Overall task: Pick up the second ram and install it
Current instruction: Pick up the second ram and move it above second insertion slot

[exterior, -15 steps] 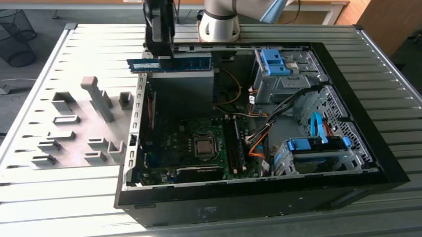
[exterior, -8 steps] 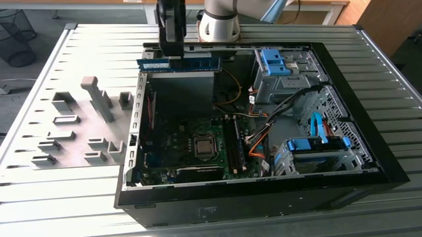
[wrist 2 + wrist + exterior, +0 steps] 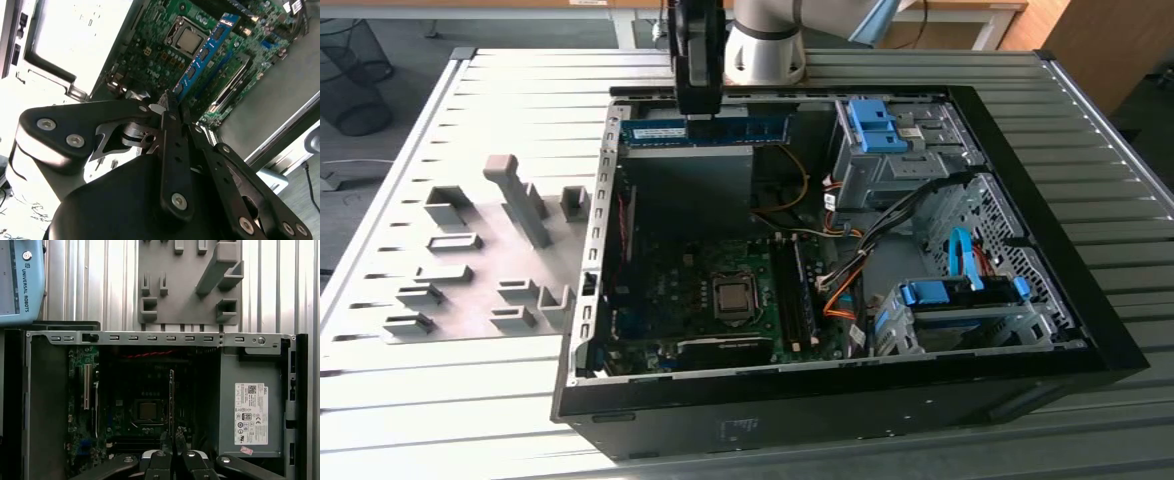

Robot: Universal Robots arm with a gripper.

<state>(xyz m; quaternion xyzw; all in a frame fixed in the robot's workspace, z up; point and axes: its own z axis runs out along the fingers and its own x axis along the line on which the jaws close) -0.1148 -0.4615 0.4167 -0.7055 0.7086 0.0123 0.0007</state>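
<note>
Blue second ram (image 3: 754, 131), long and narrow

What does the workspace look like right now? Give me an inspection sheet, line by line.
Surface: slatted metal table bearing an open computer case.
Job's things: second ram, held in the air above the case, not seated in a slot.
Clutter: grey holder blocks on the table, at the exterior view's left of the case.
Grippers: gripper shut on the second ram.
Cables: orange, black and blue cables inside the case, by the drive cages.
Surroundings: wire bin on the floor.
</note>
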